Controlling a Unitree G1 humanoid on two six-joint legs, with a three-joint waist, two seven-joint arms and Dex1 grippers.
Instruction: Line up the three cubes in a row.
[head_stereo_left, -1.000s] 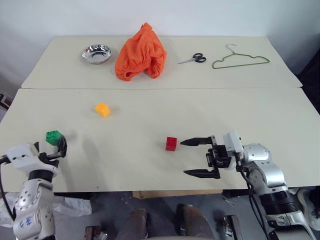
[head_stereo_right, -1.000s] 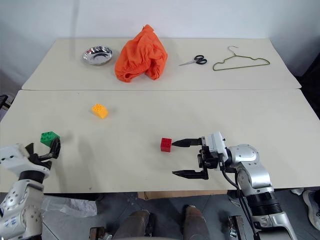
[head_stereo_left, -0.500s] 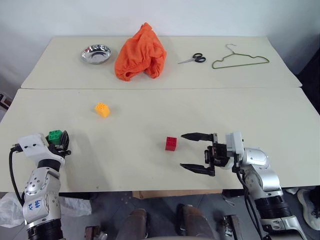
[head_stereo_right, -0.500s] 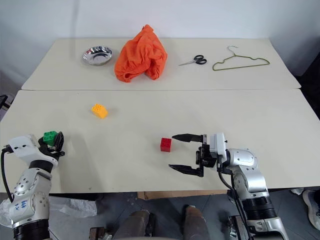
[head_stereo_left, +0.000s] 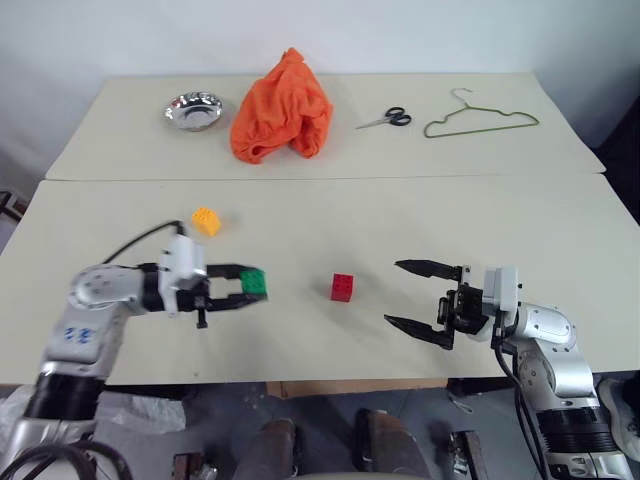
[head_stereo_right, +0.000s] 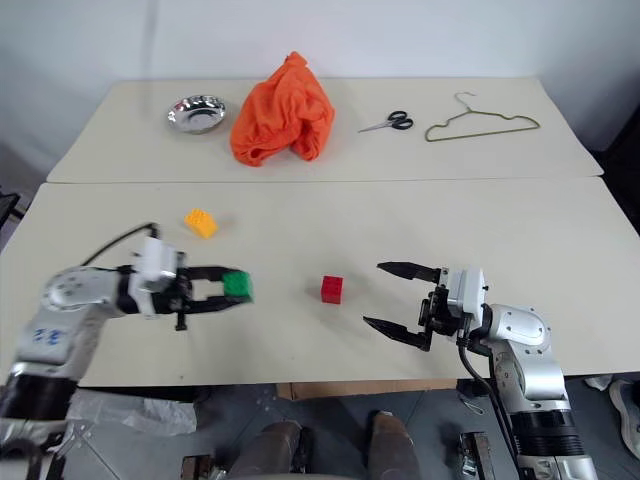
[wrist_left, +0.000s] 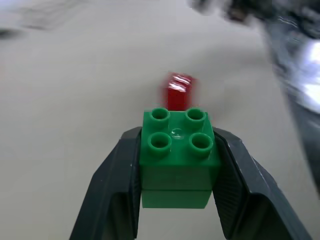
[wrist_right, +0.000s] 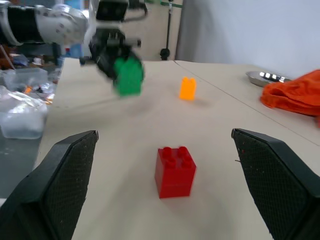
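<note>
My left gripper (head_stereo_left: 250, 291) is shut on the green cube (head_stereo_left: 254, 283), holding it above the near table, left of the red cube (head_stereo_left: 342, 287). In the left wrist view the green cube (wrist_left: 176, 155) sits studs-up between the two black fingers (wrist_left: 116, 190), with the red cube (wrist_left: 177, 91) beyond it. The yellow-orange cube (head_stereo_left: 206, 221) lies farther back on the left. My right gripper (head_stereo_left: 416, 296) stands open to the right of the red cube (wrist_right: 174, 171), fingers pointing at it, nothing between them.
On the far table lie a steel bowl (head_stereo_left: 194, 108), a heap of orange cloth (head_stereo_left: 281, 105), black scissors (head_stereo_left: 386, 118) and a green wire hanger (head_stereo_left: 478, 117). A seam separates the two tables (head_stereo_left: 320, 178).
My left gripper closed on the green cube at the table's left edge, then swung it right toward the red cube. The right gripper drew back a little to the right, still open.
</note>
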